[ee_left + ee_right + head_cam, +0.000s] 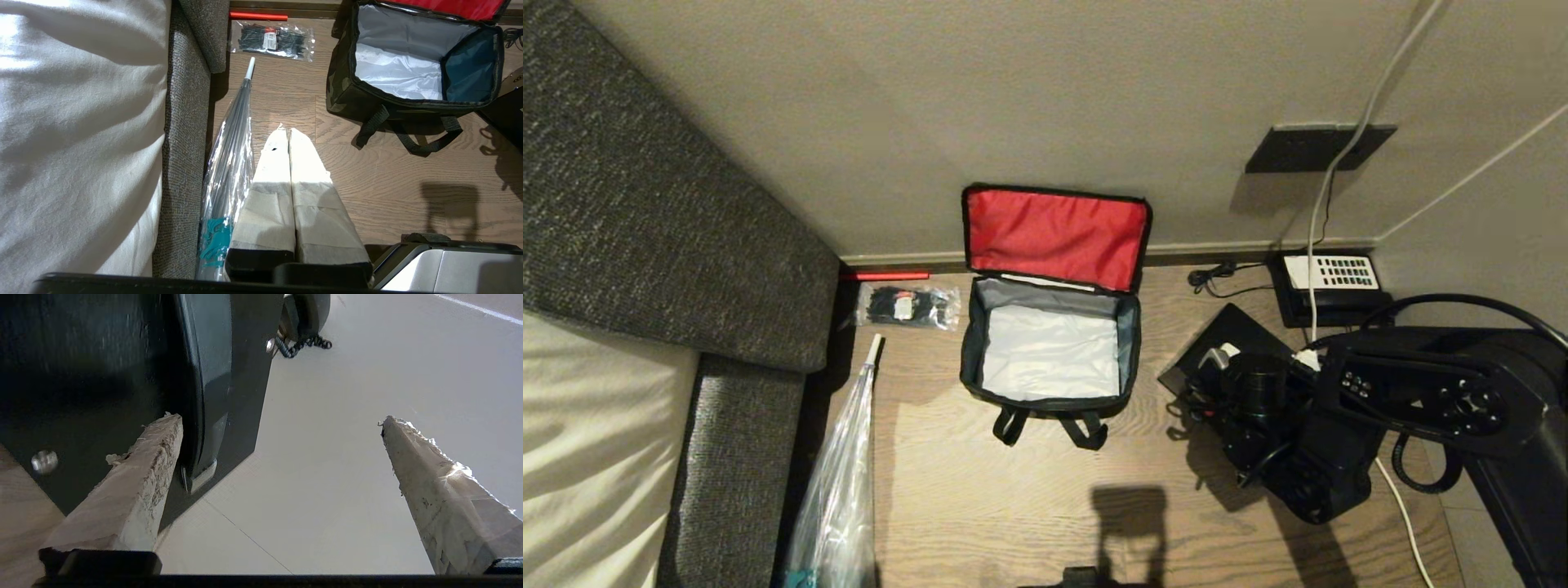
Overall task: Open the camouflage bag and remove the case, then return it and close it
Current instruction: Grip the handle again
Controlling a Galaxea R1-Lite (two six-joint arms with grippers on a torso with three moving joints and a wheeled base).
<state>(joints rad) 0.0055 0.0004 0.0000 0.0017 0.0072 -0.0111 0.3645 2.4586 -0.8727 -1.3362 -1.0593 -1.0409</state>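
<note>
The camouflage bag (1049,343) sits wide open on the wood floor (980,490) against the wall, red lid flipped up and grey inside showing. The case (1225,343) lies flat just to its right, partly under the right gripper (282,424), whose fingers (135,482) are spread wide and empty, one touching the case's edge. Left gripper's (288,134) fingers are pressed together, holding nothing, well clear of the bag.

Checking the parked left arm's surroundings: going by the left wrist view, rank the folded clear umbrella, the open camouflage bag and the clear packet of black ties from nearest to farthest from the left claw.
From the left claw:
1. Folded clear plastic umbrella, right beside the claw, along the sofa.
2. Open camouflage bag, across the wooden floor on the other side.
3. Clear packet of black ties, farthest, by the wall.
</note>
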